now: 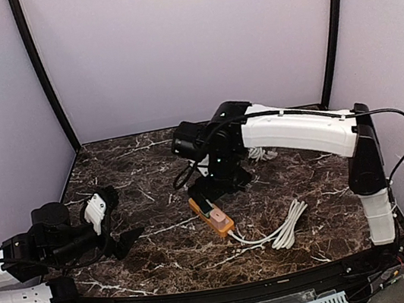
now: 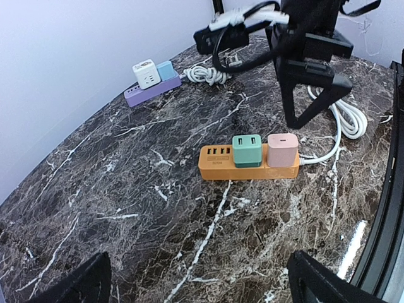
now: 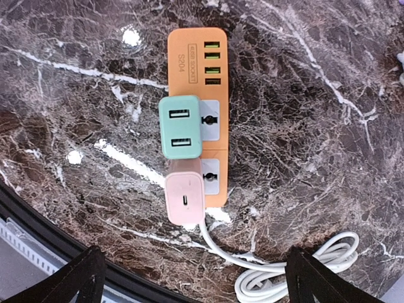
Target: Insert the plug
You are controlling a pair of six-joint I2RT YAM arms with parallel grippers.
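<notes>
Hovering above the orange power strip [image 3: 189, 38], right jaws gape empty, likely because its green charger [image 3: 180, 126] and pink charger [image 3: 184, 199] sit plugged in; left jaws, well apart, gape too.

Green plug [image 3: 180, 127], pink plug [image 3: 184, 199] seated in orange strip [image 3: 214, 82].

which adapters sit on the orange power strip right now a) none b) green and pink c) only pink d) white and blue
b: the green adapter and the pink adapter both sit side by side on the orange power strip.
</notes>
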